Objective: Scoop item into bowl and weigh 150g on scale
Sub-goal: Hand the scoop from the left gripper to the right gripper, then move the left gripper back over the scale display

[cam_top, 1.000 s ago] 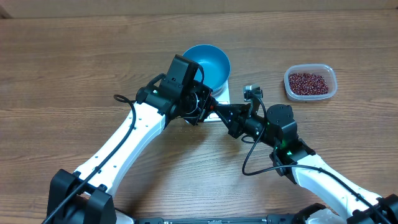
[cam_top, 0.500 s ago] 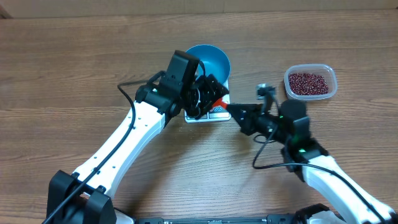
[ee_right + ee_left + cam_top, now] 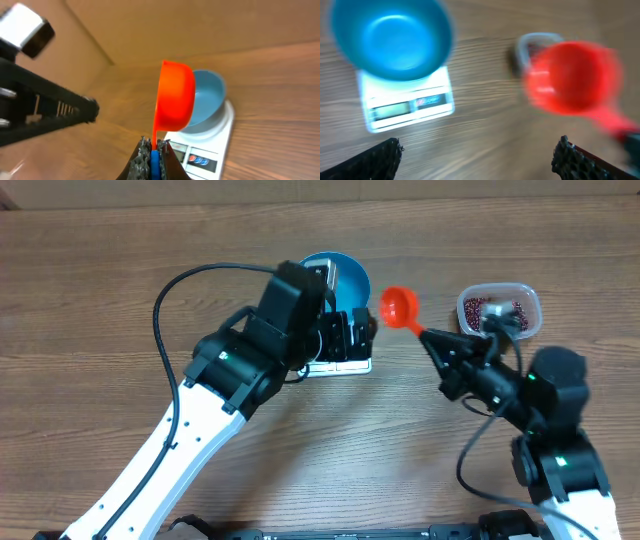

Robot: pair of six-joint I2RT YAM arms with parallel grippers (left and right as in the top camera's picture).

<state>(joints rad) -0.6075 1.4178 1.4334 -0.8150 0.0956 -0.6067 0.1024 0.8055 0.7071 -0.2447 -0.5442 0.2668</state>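
Left gripper point(image 3: 352, 332): released, its two fingers spread wide and holding nothing; it hung over the front edge of the scale, beside the bowl.
Bowl point(image 3: 390, 40): round, deep and blue, seated on the rear part of the scale; its inside showed plain blue in the left wrist view.
Scale point(image 3: 405, 100): flat, white and rectangular, lying on the wooden table point(image 3: 100, 280); its display window and front label were uncovered by the bowl.
Scoop point(image 3: 399, 307): small, red and round-cupped, held in the air between the scale and the tub; it was blurred in the left wrist view.
Right gripper point(image 3: 154, 150): clenched on the scoop's handle, the cup pointing toward the bowl.
Tub point(image 3: 530, 305): clear plastic with rounded corners, standing on the table well right of the scale.
Beans point(image 3: 480, 308): small, dark red-brown, all lying inside the tub, partly hidden by the right arm.
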